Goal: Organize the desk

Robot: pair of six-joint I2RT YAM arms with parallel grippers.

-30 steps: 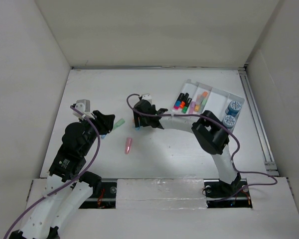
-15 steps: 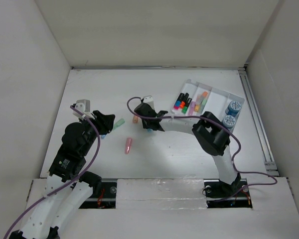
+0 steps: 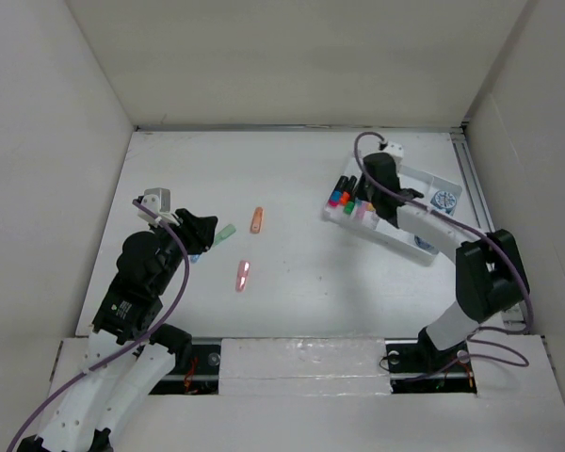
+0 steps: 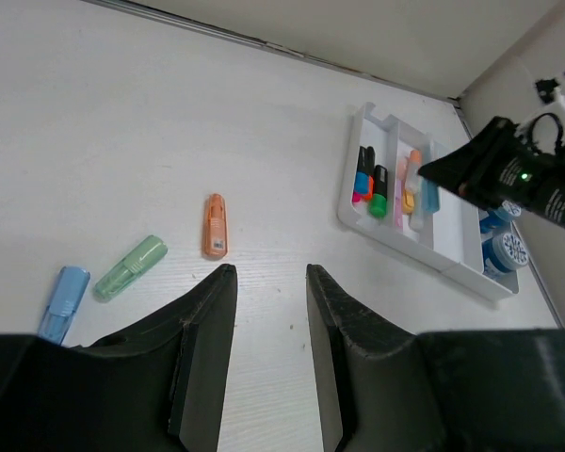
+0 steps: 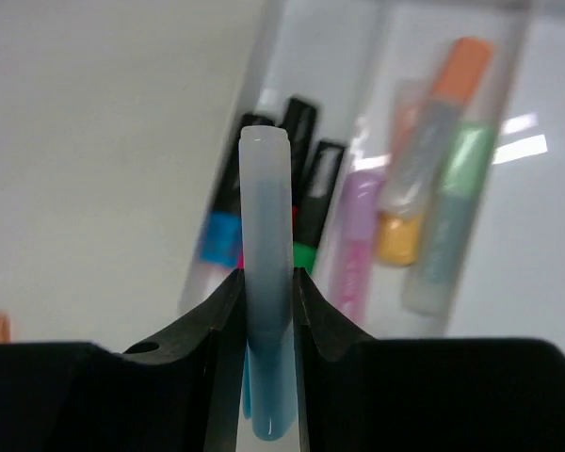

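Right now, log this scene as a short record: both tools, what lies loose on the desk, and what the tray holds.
Left tool: open, empty, over the desk
Right tool: shut on held blue highlighter, above the tray
Loose on desk: orange highlighter, green highlighter, pink highlighter, loose blue highlighter
Tray contents: black-capped markers, pastel highlighters, blue round rolls
Left to sort: four loose highlighters
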